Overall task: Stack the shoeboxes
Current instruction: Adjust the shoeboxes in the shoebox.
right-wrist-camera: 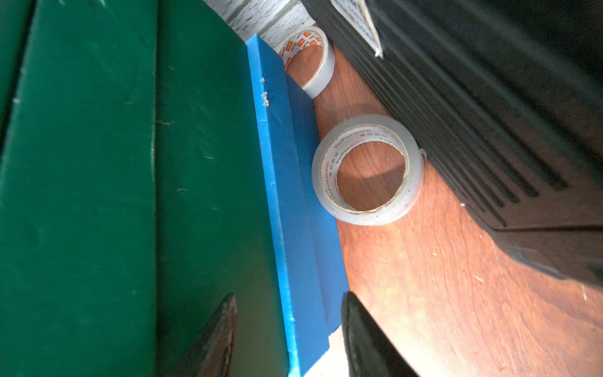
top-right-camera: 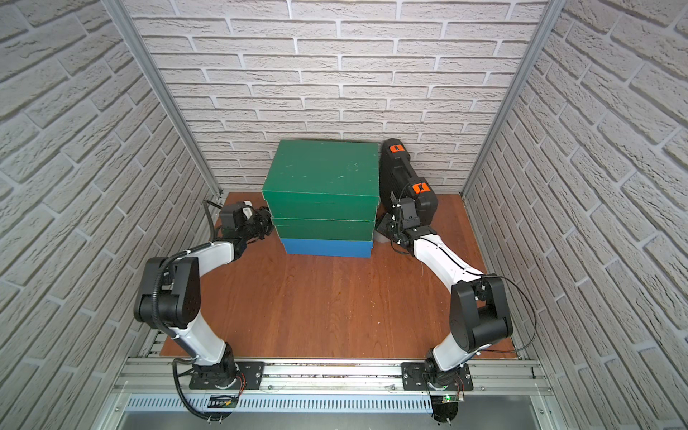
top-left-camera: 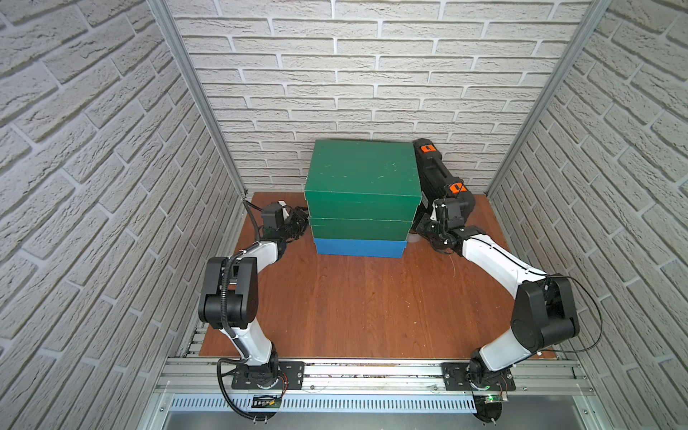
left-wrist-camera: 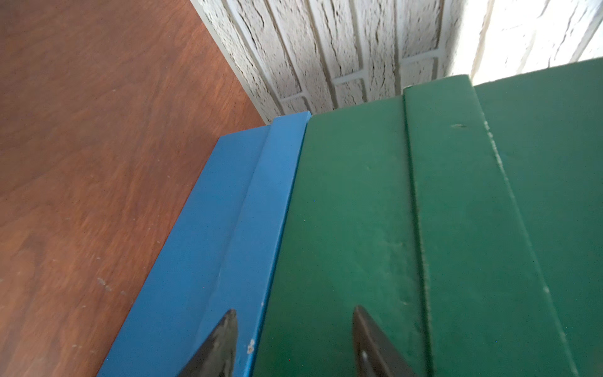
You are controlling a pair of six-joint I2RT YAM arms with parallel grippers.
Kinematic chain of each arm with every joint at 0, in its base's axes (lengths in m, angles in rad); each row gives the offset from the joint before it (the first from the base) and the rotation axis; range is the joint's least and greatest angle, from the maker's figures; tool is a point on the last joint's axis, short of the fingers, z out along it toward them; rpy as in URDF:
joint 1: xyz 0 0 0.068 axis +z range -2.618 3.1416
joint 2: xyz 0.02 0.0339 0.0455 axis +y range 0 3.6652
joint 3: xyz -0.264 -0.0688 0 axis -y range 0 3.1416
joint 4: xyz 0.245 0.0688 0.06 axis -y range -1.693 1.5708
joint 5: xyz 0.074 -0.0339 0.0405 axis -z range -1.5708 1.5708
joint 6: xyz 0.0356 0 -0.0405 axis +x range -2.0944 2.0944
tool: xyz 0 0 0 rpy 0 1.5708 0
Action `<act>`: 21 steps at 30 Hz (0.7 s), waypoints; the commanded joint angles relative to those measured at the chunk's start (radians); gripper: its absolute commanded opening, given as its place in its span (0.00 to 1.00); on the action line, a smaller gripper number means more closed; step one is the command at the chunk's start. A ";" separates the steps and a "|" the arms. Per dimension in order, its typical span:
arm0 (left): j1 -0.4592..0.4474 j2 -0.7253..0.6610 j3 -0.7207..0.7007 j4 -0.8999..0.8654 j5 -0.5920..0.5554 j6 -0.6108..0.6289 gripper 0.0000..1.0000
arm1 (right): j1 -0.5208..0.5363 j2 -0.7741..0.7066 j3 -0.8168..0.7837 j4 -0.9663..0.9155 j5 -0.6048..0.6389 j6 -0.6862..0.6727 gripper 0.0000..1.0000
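Three shoeboxes form one stack at the back of the table. The blue one (top-left-camera: 359, 247) is at the bottom, a green one (top-left-camera: 361, 229) lies on it, and another green one (top-left-camera: 363, 167) is on top. My left gripper (top-left-camera: 299, 223) (left-wrist-camera: 294, 310) is at the stack's left side, open. One fingertip lies over the blue box (left-wrist-camera: 212, 244), the other over the middle green box (left-wrist-camera: 342, 228). My right gripper (top-left-camera: 420, 225) (right-wrist-camera: 289, 295) is at the stack's right side, jaws apart, spanning the green side (right-wrist-camera: 202, 196) and the blue box's corner (right-wrist-camera: 293, 212). Nothing is clamped.
A black case with orange latches (top-left-camera: 437, 175) leans at the back right, close behind my right wrist. Two tape rolls (right-wrist-camera: 324, 173) (right-wrist-camera: 326, 70) lie on the table between the case and the blue box. The wooden table (top-left-camera: 372, 305) is hemmed in by brick walls on three sides.
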 commanded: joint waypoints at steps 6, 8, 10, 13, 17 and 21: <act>0.018 -0.064 0.002 0.002 0.087 0.043 0.71 | 0.045 -0.099 0.010 -0.057 0.042 -0.016 0.56; 0.032 -0.061 0.011 -0.014 0.085 0.052 0.74 | 0.040 -0.128 0.003 -0.080 0.064 -0.020 0.57; 0.043 -0.054 0.021 -0.027 0.088 0.057 0.75 | 0.035 -0.155 -0.006 -0.095 0.082 -0.026 0.57; 0.061 -0.065 0.002 -0.027 0.080 0.054 0.75 | 0.028 -0.199 -0.032 -0.117 0.101 -0.027 0.58; 0.078 -0.111 -0.068 -0.006 0.068 0.051 0.77 | 0.027 -0.277 -0.096 -0.125 0.119 -0.030 0.58; 0.073 -0.180 -0.154 0.006 0.076 0.072 0.78 | 0.030 -0.367 -0.165 -0.122 0.098 -0.041 0.58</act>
